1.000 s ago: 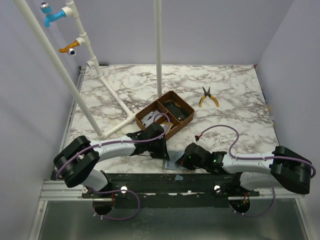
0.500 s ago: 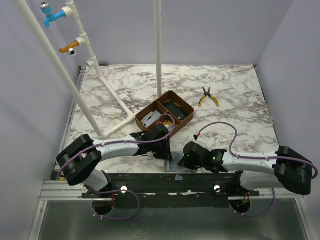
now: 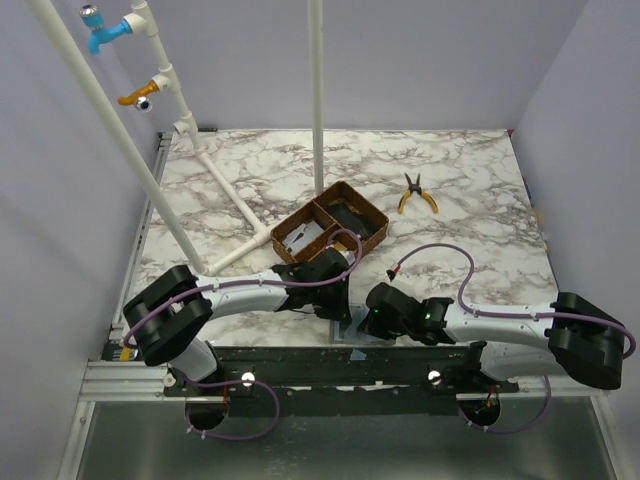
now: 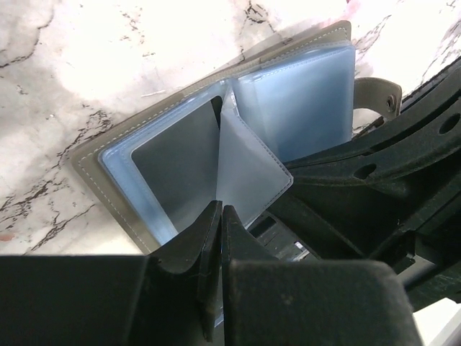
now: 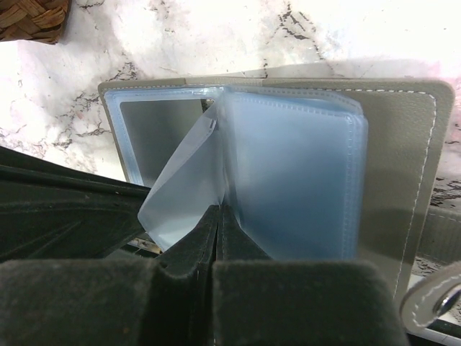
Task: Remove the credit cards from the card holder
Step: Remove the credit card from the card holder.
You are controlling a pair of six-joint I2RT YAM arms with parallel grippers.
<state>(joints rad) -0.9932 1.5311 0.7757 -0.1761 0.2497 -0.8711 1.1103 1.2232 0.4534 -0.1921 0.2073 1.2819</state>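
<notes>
open card holder [image 5: 403,187] (sleeves [image 5: 295,180] fanned)

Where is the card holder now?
The card holder lies open at the near edge of the table, mid-width in the top view, between the left gripper and right gripper, nearer than the wooden tray.

You have no text, number, brand or sign that can be read in any of the three views; the nearest thing is a small patch [image 4: 288,246] with pale marks on the black rail just beside the card holder [image 4: 180,158], at the near edge of the tabletop [image 4: 86,65]; those marks are too small and blurred to make out.
</notes>
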